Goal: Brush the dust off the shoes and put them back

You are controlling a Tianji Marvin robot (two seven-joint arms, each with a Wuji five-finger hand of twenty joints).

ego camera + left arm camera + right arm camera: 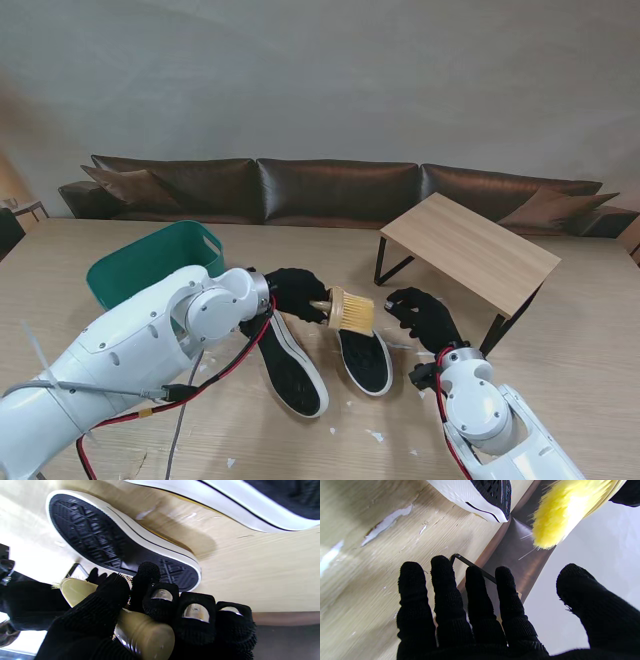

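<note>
Brush held over two shoes
Left hand (296, 292) grips the brush (350, 309) above the right shoe (364, 358); left shoe (290, 368) at nine o'clock; right hand (425, 316), fingers spread, at three o'clock.

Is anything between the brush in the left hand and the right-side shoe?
Nothing visible: the yellow-bristled wooden brush in the left hand sits right at the black canvas shoe, sole up; the open right hand is off to its side.

Stand camera high, looking down, wrist cameras close, sharing shoe (120, 547)
</note>
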